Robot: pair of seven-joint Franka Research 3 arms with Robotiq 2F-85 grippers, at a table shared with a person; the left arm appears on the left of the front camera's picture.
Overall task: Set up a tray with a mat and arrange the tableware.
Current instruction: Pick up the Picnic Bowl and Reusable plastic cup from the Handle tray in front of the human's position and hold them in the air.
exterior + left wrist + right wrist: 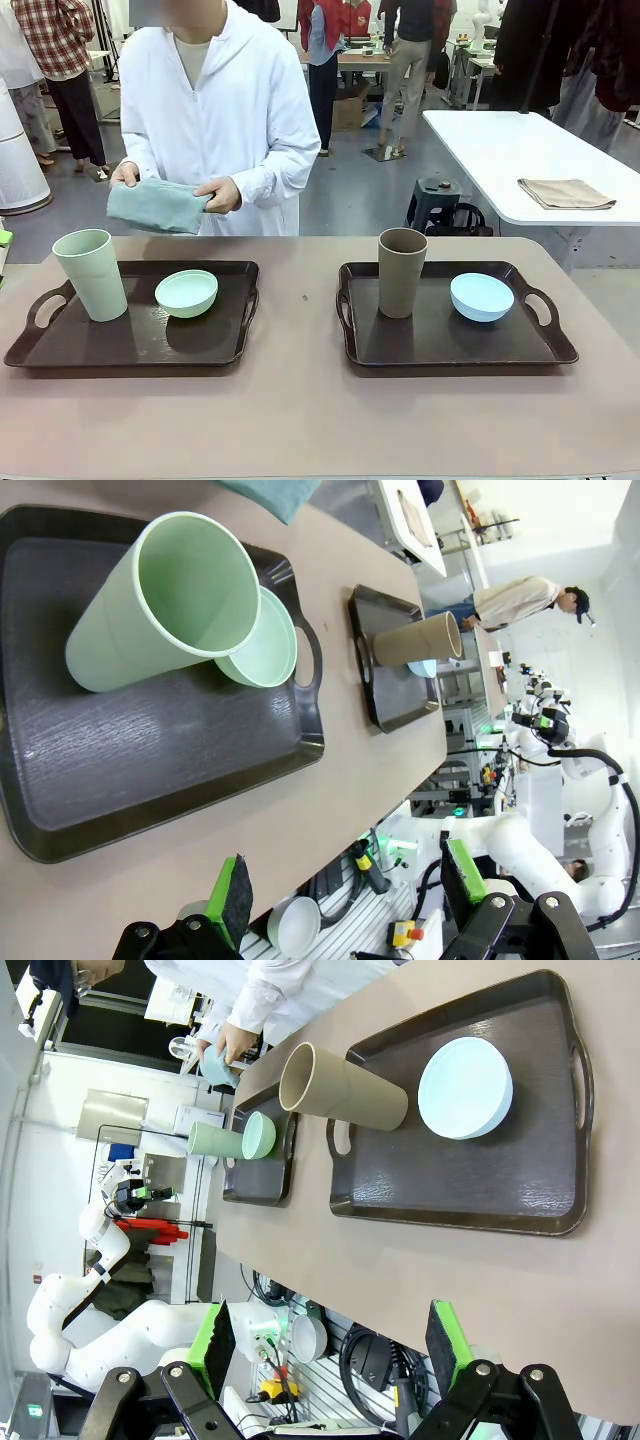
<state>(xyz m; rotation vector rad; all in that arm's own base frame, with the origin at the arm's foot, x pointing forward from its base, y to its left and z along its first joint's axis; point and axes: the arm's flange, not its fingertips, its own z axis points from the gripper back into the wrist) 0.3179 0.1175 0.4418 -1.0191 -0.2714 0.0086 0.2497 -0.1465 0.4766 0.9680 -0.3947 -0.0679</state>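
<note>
The beige desk (300,420) stretches ahead of both tools. On it, one dark brown handled plastic tray (130,350) lies straight out from the left tool (347,885), and its twin tray (440,345) lies out from the right tool (332,1343). Farther off, a person holds a folded teal cloth mat (155,205), not yet laid. The tall pale green cup (90,273) and tall brown cup (402,270) stand upright on bare trays, beside the small pale green bowl (187,292) and light blue bowl (481,296). Both tools are spread wide and empty, short of the desk edge. I'd say a tray must be cleared first: take the cup low on its wall, lift it straight, and set it well aside.
</note>
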